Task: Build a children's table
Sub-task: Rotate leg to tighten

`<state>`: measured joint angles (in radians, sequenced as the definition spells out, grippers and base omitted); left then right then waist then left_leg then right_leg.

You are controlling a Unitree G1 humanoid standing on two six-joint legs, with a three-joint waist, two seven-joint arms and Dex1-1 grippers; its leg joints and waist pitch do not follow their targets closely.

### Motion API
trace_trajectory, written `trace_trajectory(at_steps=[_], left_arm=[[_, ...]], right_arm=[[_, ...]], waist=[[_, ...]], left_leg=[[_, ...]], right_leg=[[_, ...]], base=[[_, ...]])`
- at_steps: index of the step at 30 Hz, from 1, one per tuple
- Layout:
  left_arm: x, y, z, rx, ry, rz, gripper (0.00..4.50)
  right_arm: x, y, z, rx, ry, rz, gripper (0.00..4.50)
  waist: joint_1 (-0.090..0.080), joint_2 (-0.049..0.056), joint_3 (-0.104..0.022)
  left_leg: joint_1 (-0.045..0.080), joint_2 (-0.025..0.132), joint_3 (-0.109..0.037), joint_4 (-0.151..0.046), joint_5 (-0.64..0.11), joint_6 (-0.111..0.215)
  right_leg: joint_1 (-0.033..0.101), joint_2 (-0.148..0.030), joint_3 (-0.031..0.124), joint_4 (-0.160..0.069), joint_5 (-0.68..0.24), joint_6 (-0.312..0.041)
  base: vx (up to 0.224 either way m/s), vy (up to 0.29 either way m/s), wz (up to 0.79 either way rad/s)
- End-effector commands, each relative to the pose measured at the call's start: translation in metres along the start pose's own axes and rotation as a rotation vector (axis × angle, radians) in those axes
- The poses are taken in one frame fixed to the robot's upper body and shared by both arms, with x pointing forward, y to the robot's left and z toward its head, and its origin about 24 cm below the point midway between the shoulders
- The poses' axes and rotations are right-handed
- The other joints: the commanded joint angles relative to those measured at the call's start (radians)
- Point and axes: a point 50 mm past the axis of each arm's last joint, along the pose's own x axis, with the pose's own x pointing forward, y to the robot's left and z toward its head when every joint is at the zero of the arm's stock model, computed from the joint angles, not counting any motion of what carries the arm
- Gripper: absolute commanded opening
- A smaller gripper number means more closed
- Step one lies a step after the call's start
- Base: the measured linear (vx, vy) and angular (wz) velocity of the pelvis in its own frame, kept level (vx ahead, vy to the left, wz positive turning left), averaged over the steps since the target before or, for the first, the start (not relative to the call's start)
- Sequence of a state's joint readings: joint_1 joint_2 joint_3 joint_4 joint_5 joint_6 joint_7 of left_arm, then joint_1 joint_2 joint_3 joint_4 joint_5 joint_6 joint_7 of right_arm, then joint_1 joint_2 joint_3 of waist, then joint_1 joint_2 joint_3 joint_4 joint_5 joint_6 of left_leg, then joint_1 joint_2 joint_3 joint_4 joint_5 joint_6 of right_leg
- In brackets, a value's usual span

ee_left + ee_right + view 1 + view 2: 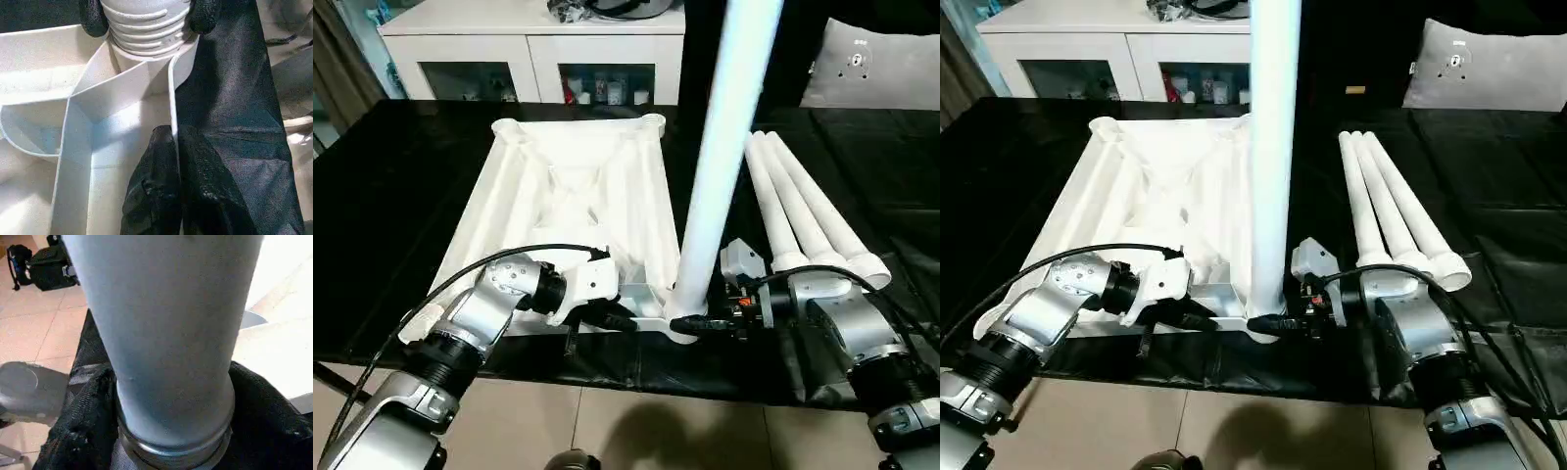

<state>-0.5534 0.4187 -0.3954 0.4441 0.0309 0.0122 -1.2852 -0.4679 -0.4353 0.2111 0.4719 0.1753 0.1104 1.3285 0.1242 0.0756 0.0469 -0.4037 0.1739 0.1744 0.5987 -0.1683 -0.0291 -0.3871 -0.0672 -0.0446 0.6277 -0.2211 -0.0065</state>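
Tabletop (578, 201): white plastic, lying upside down on a black-covered work surface (401, 196), ribbed underside up, a round socket at each visible far corner. The near-right corner socket holds one leg.

Standing leg (724, 147): white tapered tube, upright in that near-right socket and leaning slightly; its threaded base shows at the socket in the left wrist view (146, 29).

Spare legs (803, 211): three white tubes lying side by side on the black cover, flared ends toward the robot, just beyond the right forearm and well apart from the left gripper.

Cabinet (533, 44): white, glass doors, small items behind the glass; far side of the tabletop.

Left gripper (176, 161): forearm reaches in low from the left, wrist turned inward. Fingers pressed together on the thin near wall of the tabletop, one on each side of it, just beside the socket. The standing leg rises directly ahead of these fingertips.

Right gripper (690, 324): forearm comes in from the right, wrist turned inward, fingers level. The black fingers (83, 431) bracket the base of the standing leg on both sides, against or nearly against it; a firm clamp cannot be told. The tabletop spreads away beyond and to the left of this gripper.
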Motion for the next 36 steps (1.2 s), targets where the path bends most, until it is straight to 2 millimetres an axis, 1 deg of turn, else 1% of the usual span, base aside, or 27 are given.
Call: trace_trajectory(at_steps=[1, 4, 5, 6, 7, 8, 9, 10, 11, 12, 13, 14, 16, 17, 18, 21, 22, 24, 27, 28, 29, 30, 32, 33, 34, 35, 36], left_arm=[[0.005, -0.004, 0.001, 0.003, -0.006, -0.028, 0.00], [0.010, -0.001, 0.007, -0.055, -0.055, 0.056, 0.00], [0.011, 0.000, 0.009, -0.078, -0.072, 0.090, 0.00], [0.015, 0.003, 0.014, -0.118, -0.102, 0.164, 0.00], [0.015, 0.003, 0.014, -0.118, -0.102, 0.164, 0.00], [0.018, 0.005, 0.017, -0.141, -0.117, 0.210, 0.00], [0.022, 0.007, 0.021, -0.169, -0.140, 0.267, 0.00], [0.024, 0.007, 0.023, -0.176, -0.149, 0.285, 0.00], [0.025, 0.007, 0.025, -0.181, -0.155, 0.295, 0.00], [0.028, 0.007, 0.028, -0.191, -0.165, 0.321, 0.00], [0.032, 0.007, 0.032, -0.203, -0.176, 0.348, 0.00], [0.036, 0.007, 0.036, -0.215, -0.186, 0.378, 0.00], [0.045, 0.009, 0.046, -0.236, -0.200, 0.458, 0.00], [0.047, 0.010, 0.049, -0.241, -0.204, 0.483, 0.00], [0.048, 0.010, 0.051, -0.244, -0.207, 0.492, 0.00], [0.053, 0.010, 0.056, -0.242, -0.208, 0.522, 0.00], [0.053, 0.010, 0.056, -0.242, -0.206, 0.523, 0.00], [0.051, 0.012, 0.053, -0.244, -0.196, 0.534, 0.00], [0.047, 0.013, 0.047, -0.244, -0.169, 0.548, 0.00], [0.046, 0.013, 0.045, -0.245, -0.163, 0.552, 0.00], [0.045, 0.013, 0.044, -0.243, -0.162, 0.551, 0.00], [0.045, 0.013, 0.043, -0.242, -0.161, 0.549, 0.00], [0.042, 0.011, 0.038, -0.232, -0.156, 0.519, 0.00], [0.042, 0.010, 0.037, -0.230, -0.155, 0.511, 0.00], [0.041, 0.010, 0.035, -0.230, -0.155, 0.499, 0.00], [0.039, 0.007, 0.032, -0.218, -0.152, 0.459, 0.00], [0.039, 0.006, 0.031, -0.210, -0.150, 0.438, 0.00]], right_arm=[[0.008, 0.004, 0.003, 0.027, -0.053, 0.017, 2.80], [0.021, 0.010, 0.001, 0.086, -0.098, -0.020, 2.77], [0.026, 0.011, 0.000, 0.105, -0.107, -0.052, 2.77], [0.038, 0.010, -0.002, 0.131, -0.118, -0.131, 2.77], [0.038, 0.010, -0.002, 0.131, -0.118, -0.131, 2.77], [0.045, 0.009, -0.002, 0.143, -0.122, -0.183, 2.77], [0.056, 0.007, -0.002, 0.176, -0.135, -0.252, 2.77], [0.061, 0.006, -0.002, 0.193, -0.144, -0.274, 2.77], [0.063, 0.006, -0.002, 0.204, -0.149, -0.287, 2.77], [0.068, 0.004, -0.001, 0.237, -0.168, -0.339, 2.76], [0.073, 0.001, 0.001, 0.279, -0.195, -0.388, 2.76], [0.078, -0.001, 0.003, 0.307, -0.216, -0.434, 2.76], [0.086, -0.007, 0.004, 0.356, -0.221, -0.556, 2.76], [0.087, -0.009, 0.004, 0.363, -0.217, -0.591, 2.76], [0.087, -0.010, 0.004, 0.363, -0.214, -0.607, 2.76], [0.087, -0.013, 0.004, 0.327, -0.204, -0.661, 2.76], [0.086, -0.013, 0.004, 0.309, -0.200, -0.664, 3.11], [0.083, -0.012, 0.002, 0.291, -0.198, -0.660, 3.46], [0.077, -0.012, 0.000, 0.259, -0.199, -0.671, 3.56], [0.074, -0.012, -0.001, 0.260, -0.207, -0.677, 3.66], [0.072, -0.012, -0.002, 0.261, -0.213, -0.680, 3.88], [0.069, -0.012, -0.002, 0.260, -0.221, -0.674, 3.92], [0.055, -0.012, -0.004, 0.229, -0.233, -0.638, 4.08], [0.052, -0.012, -0.004, 0.218, -0.235, -0.624, 4.08], [0.047, -0.011, -0.004, 0.193, -0.230, -0.599, 4.33], [0.037, -0.009, -0.004, 0.150, -0.222, -0.549, 4.33], [0.034, -0.008, -0.003, 0.133, -0.219, -0.526, 4.38]], waist=[[0.000, -0.019, -0.068], [0.000, -0.019, -0.066], [-0.003, -0.017, -0.064], [-0.008, -0.016, -0.062], [-0.012, -0.016, -0.060], [-0.019, -0.020, -0.057], [-0.028, -0.017, -0.054], [-0.034, -0.017, -0.052], [-0.041, -0.020, -0.053], [-0.043, -0.021, -0.054], [-0.050, -0.021, -0.052], [-0.054, -0.021, -0.053], [-0.062, -0.018, -0.055], [-0.066, -0.018, -0.054], [-0.066, -0.019, -0.055], [-0.064, -0.019, -0.061], [-0.062, -0.020, -0.062], [-0.056, -0.020, -0.064], [-0.054, -0.019, -0.063], [-0.055, -0.016, -0.062], [-0.056, -0.014, -0.061], [-0.056, -0.014, -0.061], [-0.055, -0.013, -0.061], [-0.054, -0.013, -0.062], [-0.053, -0.011, -0.063], [-0.052, -0.011, -0.064], [-0.049, -0.011, -0.065]], left_leg=[[0.026, 0.061, -0.018, -0.062, -0.153, 0.087], [0.026, 0.063, -0.019, -0.066, -0.160, 0.077], [0.027, 0.063, -0.019, -0.069, -0.182, 0.068], [0.030, 0.063, -0.020, -0.074, -0.206, 0.050], [0.031, 0.061, -0.021, -0.076, -0.228, 0.040], [0.030, 0.058, -0.023, -0.079, -0.260, 0.021], [0.031, 0.058, -0.025, -0.083, -0.289, 0.002], [0.031, 0.057, -0.025, -0.084, -0.299, -0.005], [0.027, 0.053, -0.028, -0.086, -0.309, -0.011], [0.028, 0.053, -0.028, -0.086, -0.310, -0.009], [0.030, 0.053, -0.026, -0.086, -0.316, -0.008], [0.031, 0.052, -0.025, -0.085, -0.312, -0.008], [0.030, 0.054, -0.026, -0.087, -0.295, -0.010], [0.032, 0.054, -0.026, -0.087, -0.295, -0.014], [0.031, 0.052, -0.026, -0.086, -0.292, -0.010], [0.027, 0.051, -0.021, -0.080, -0.234, 0.018], [0.026, 0.050, -0.020, -0.078, -0.221, 0.025], [0.023, 0.049, -0.019, -0.075, -0.174, 0.050], [0.025, 0.051, -0.019, -0.076, -0.173, 0.060], [0.025, 0.052, -0.020, -0.077, -0.186, 0.057], [0.026, 0.053, -0.021, -0.079, -0.200, 0.051], [0.027, 0.053, -0.021, -0.080, -0.210, 0.047], [0.028, 0.053, -0.022, -0.080, -0.226, 0.045], [0.028, 0.054, -0.022, -0.080, -0.227, 0.046], [0.028, 0.055, -0.022, -0.080, -0.219, 0.049], [0.028, 0.054, -0.022, -0.079, -0.213, 0.052], [0.027, 0.055, -0.020, -0.075, -0.201, 0.061]], right_leg=[[0.034, -0.082, 0.037, -0.070, -0.082, -0.250], [0.034, -0.082, 0.038, -0.070, -0.094, -0.247], [0.031, -0.081, 0.038, -0.073, -0.117, -0.245], [0.029, -0.082, 0.039, -0.076, -0.154, -0.243], [0.027, -0.081, 0.039, -0.080, -0.183, -0.241], [0.031, -0.083, 0.039, -0.084, -0.242, -0.226], [0.027, -0.084, 0.041, -0.088, -0.284, -0.215], [0.027, -0.085, 0.041, -0.089, -0.299, -0.212], [0.033, -0.086, 0.039, -0.093, -0.329, -0.195], [0.032, -0.086, 0.040, -0.095, -0.334, -0.188], [0.028, -0.085, 0.041, -0.098, -0.337, -0.184], [0.027, -0.085, 0.042, -0.099, -0.330, -0.184], [0.027, -0.083, 0.042, -0.096, -0.299, -0.190], [0.026, -0.082, 0.041, -0.097, -0.286, -0.195], [0.028, -0.082, 0.041, -0.097, -0.280, -0.194], [0.032, -0.081, 0.041, -0.094, -0.168, -0.205], [0.035, -0.081, 0.041, -0.092, -0.148, -0.207], [0.039, -0.080, 0.039, -0.087, -0.079, -0.215], [0.039, -0.080, 0.037, -0.086, -0.072, -0.219], [0.039, -0.079, 0.037, -0.088, -0.088, -0.218], [0.039, -0.079, 0.037, -0.090, -0.104, -0.216], [0.040, -0.079, 0.037, -0.090, -0.108, -0.215], [0.041, -0.079, 0.037, -0.092, -0.114, -0.213], [0.042, -0.079, 0.037, -0.091, -0.110, -0.212], [0.043, -0.079, 0.037, -0.089, -0.090, -0.215], [0.043, -0.078, 0.036, -0.088, -0.077, -0.216], [0.043, -0.079, 0.036, -0.086, -0.051, -0.222]], base=[[0.000, 0.000, 0.00], [0.000, 0.000, 0.00], [0.000, 0.000, 0.00], [0.000, 0.000, 0.00], [0.000, 0.000, 0.00], [0.000, 0.000, 0.00], [0.000, 0.000, 0.00], [0.000, 0.000, 0.00], [0.000, 0.000, 0.00], [0.000, 0.000, 0.00], [0.000, 0.000, 0.00], [0.000, 0.000, 0.00], [0.000, 0.000, 0.00], [0.000, 0.000, 0.00], [0.000, 0.000, 0.00], [0.000, 0.000, 0.00], [0.000, 0.000, 0.00], [0.000, 0.000, 0.00], [0.000, 0.000, 0.00], [0.000, 0.000, 0.00], [0.000, 0.000, 0.00], [0.000, 0.000, 0.00], [0.000, 0.000, 0.00], [0.000, 0.000, 0.00], [0.000, 0.000, 0.00], [0.000, 0.000, 0.00], [0.000, 0.000, 0.00]])
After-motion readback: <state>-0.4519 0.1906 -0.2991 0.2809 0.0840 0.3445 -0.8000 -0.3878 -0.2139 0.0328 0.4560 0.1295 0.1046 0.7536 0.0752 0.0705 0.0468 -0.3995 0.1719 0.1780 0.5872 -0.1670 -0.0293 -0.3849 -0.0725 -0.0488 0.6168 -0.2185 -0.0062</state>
